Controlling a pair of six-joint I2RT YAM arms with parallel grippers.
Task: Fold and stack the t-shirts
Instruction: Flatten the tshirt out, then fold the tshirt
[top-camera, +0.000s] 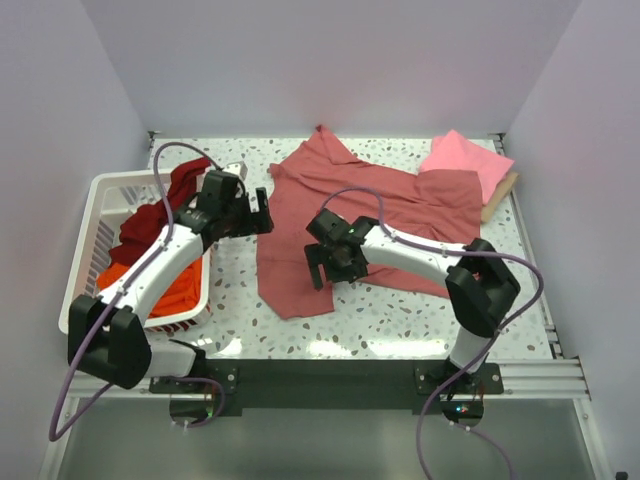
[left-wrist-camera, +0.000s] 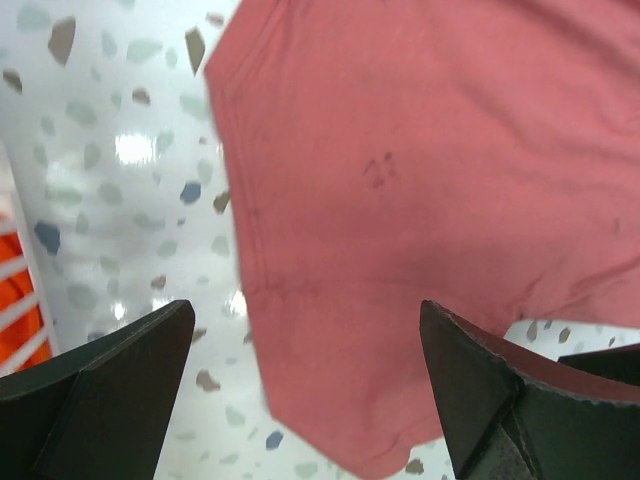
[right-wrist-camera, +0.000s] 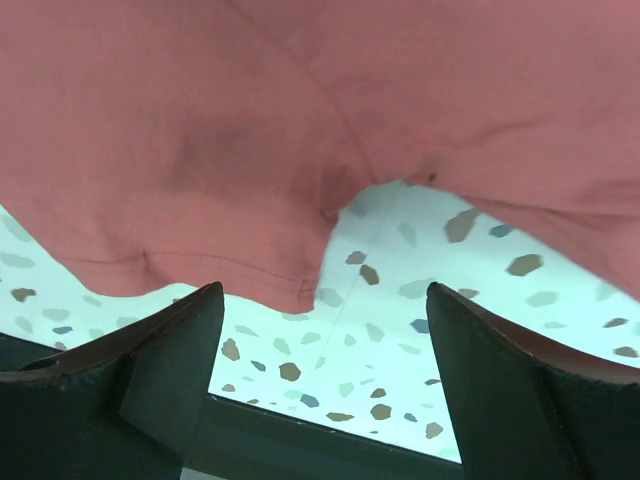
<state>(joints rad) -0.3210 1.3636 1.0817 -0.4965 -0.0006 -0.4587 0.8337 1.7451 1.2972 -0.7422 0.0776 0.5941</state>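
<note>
A dusty rose-red t-shirt (top-camera: 380, 205) lies spread and rumpled on the middle of the table. A bright pink t-shirt (top-camera: 462, 160) lies folded at the back right. A dark maroon t-shirt (top-camera: 150, 220) and an orange t-shirt (top-camera: 180, 285) sit in the basket. My left gripper (top-camera: 262, 212) hovers open over the rose-red shirt's left edge; in the left wrist view that cloth's corner (left-wrist-camera: 400, 200) lies between the spread fingers (left-wrist-camera: 120, 370). My right gripper (top-camera: 320, 268) is open over the shirt's lower part; its hem (right-wrist-camera: 250, 270) shows just beyond the fingers (right-wrist-camera: 500, 380), with nothing held.
The white slatted basket (top-camera: 95, 200) stands at the left edge of the speckled table (top-camera: 400, 320). A wooden board (top-camera: 500, 197) lies beside the pink shirt at the right. White walls close in the back and sides. The table's dark front edge (right-wrist-camera: 300, 440) is near the right gripper.
</note>
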